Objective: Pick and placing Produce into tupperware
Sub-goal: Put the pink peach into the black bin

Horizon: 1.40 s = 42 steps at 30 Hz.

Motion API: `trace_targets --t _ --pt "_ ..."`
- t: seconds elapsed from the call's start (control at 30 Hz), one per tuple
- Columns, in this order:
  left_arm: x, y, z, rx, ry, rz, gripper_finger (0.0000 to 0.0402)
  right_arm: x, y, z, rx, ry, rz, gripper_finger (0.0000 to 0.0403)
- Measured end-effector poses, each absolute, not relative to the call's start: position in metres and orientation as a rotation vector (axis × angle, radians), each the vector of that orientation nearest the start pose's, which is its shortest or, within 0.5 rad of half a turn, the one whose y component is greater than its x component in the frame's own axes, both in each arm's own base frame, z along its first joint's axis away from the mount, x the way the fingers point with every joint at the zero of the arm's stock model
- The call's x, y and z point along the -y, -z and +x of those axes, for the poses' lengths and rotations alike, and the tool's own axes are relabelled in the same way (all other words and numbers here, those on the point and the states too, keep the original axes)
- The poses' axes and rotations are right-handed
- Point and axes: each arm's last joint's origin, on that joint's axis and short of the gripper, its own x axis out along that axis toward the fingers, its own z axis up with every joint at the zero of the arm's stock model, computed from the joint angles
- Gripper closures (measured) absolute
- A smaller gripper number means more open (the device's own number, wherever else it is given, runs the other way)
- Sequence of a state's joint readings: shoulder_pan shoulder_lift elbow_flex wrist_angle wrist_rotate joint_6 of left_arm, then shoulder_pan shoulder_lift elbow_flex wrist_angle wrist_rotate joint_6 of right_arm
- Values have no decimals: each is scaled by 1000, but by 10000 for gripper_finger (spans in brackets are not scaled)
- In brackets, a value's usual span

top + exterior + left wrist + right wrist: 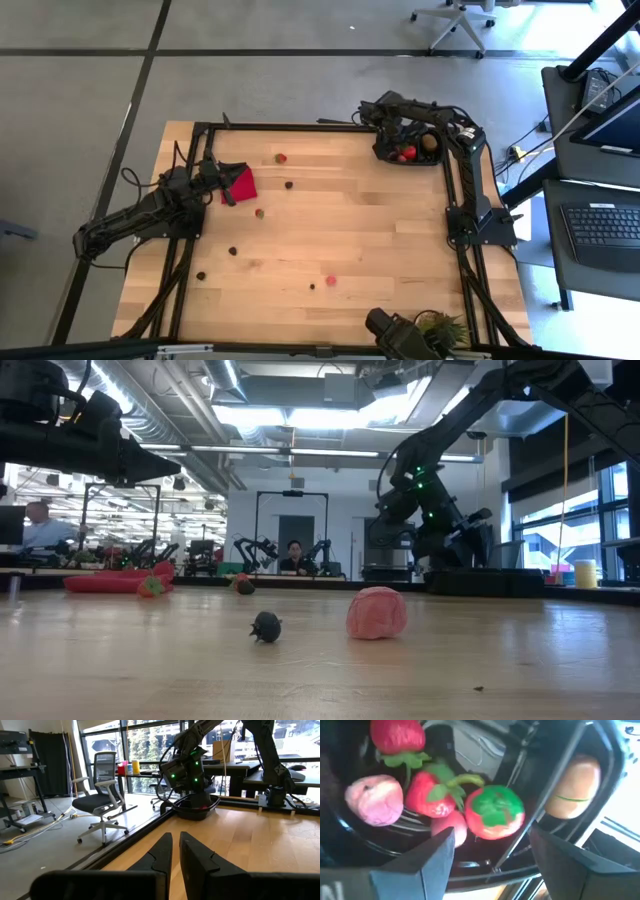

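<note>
Right gripper (408,140) is held over the tupperware (384,153) at the table's far right corner, fingers spread with nothing seen between them; in the right wrist view red strawberry pieces (427,795), a pink piece (374,800) and a brown lump (572,785) are seen lying inside the tray. Step is judged as release/drop-off just completed. Next move: gripper to be lifted clear of the tray rim and sent to one of the loose produce pieces (282,158) scattered on the wood; a small round item calls for a centred, low pinch. Left gripper (226,187) is parked over the red cloth (243,184) at the left edge, fingers pressed together, empty. Surface: light wooden table (380,250) inside a black frame; a green plant (440,328) sits at the near edge. Room: office chairs, desks, windows, people seated far back.
</note>
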State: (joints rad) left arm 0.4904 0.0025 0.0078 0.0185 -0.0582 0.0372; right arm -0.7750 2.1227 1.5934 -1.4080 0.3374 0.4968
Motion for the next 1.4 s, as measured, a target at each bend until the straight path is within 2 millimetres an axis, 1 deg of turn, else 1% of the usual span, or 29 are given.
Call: trace_targets --t 0.13,0.27,0.37,0.43,0.53,0.67,0.83,0.93,1.03,1.13,1.23,1.33,1.4 --pt "-47 -168 85 13 -549 42 374 265 -186 262 -1743 1241 734 142" --pt "-47 -168 85 13 -549 42 374 261 -218 280 -1642 1247 709 142" --pt "-47 -168 85 12 -550 42 374 249 -241 301 -1571 1198 648 142" --pt "-47 -168 85 13 -549 42 374 233 -254 319 -1542 1121 571 142" --pt "-47 -168 85 13 -549 42 374 200 -266 347 -1489 1018 476 142" --pt "-47 -168 85 13 -549 42 374 142 -274 379 -1450 868 367 142" --pt "-47 -168 85 13 -549 41 374 52 -272 411 -1362 672 224 142" --pt "-47 -168 85 13 -549 41 374 1 -265 424 -1262 580 200 142" --pt "-47 -168 85 14 -549 41 374 -45 -256 426 -1215 521 214 142" --pt "-47 -168 85 15 -550 33 374 -82 -243 417 -1249 505 259 142" --pt "-47 -168 85 16 -549 33 374 -110 -228 408 -1277 465 221 142" --pt "-47 -168 85 15 -549 33 374 -137 -208 401 -1263 356 136 142" --pt "-47 -168 85 16 -549 32 374 -152 -196 398 -1244 281 119 142"
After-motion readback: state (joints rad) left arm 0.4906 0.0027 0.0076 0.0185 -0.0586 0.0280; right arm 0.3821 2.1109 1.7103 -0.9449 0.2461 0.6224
